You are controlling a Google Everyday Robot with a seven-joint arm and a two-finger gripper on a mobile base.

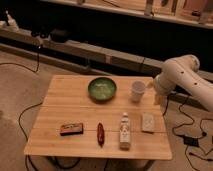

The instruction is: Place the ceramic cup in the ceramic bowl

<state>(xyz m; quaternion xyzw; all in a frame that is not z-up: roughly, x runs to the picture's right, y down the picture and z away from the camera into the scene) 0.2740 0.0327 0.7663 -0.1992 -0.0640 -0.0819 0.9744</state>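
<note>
I am approaching: my gripper (156,94) hangs just right of the ceramic cup (137,91), which stands on the table (65,107) right of the ceramic bowl (102,89). It is partly open. Next I must grasp the cup.

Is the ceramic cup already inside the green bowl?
No, the ceramic cup stands on the table beside the ceramic bowl, with the claw close by at the table's edge.
</note>
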